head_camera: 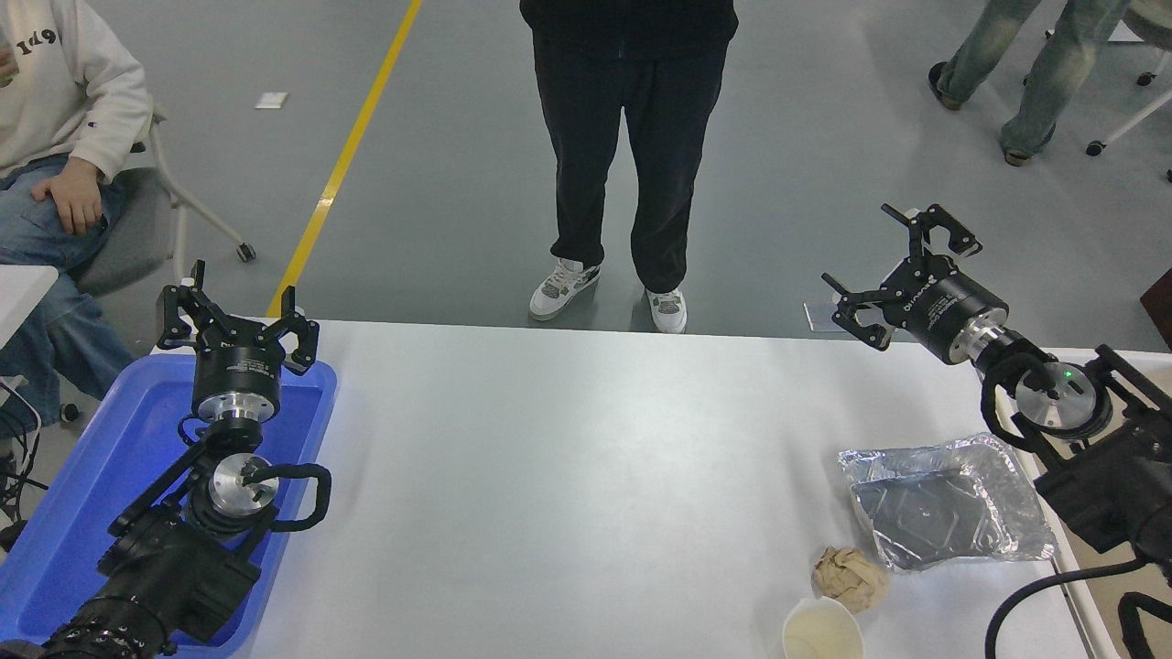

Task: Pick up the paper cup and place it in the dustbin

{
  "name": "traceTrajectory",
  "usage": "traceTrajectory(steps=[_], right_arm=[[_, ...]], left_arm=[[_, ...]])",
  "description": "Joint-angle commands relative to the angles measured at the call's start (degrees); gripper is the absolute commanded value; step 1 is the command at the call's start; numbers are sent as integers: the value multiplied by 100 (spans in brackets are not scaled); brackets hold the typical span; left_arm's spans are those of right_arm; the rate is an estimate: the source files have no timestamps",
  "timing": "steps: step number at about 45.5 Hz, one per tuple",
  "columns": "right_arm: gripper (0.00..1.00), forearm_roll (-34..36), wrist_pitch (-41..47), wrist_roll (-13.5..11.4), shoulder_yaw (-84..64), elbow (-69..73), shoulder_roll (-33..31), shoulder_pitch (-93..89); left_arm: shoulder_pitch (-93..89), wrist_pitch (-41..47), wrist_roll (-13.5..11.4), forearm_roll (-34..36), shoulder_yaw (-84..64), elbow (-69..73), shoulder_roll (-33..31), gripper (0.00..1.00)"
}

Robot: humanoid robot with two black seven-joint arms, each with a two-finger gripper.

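White paper cup [822, 631] sits at the near edge, well apart from the wide-spread right end effector [902, 265].

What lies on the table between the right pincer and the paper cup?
In the head view, the silver foil tray and brown paper ball lie between the right pincer and the paper cup.

The seated person's cream sweatshirt [69, 69] at the upper left bears dark numerals, partly folded, reading about "149". White lettering marks the right gripper [902, 265], too small to read.
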Motion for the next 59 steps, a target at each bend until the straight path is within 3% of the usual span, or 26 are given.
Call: traceTrajectory(steps=[1,23,42,59], right_arm=[[100,-37,-36,-154,-523,854,-839,46],[100,-925,8,-277,-1919,2858,-3248,590],[100,-1417,34,-277,-5004,4028,-4461,3138],[100,-1742,210,-277,-8299,5161,-4963,6232]], left_arm=[[0,0,-1,0,3,0,7,99],[0,0,-1,0,3,0,7,99],[0,0,-1,0,3,0,7,99],[0,0,-1,0,12,0,7,99]])
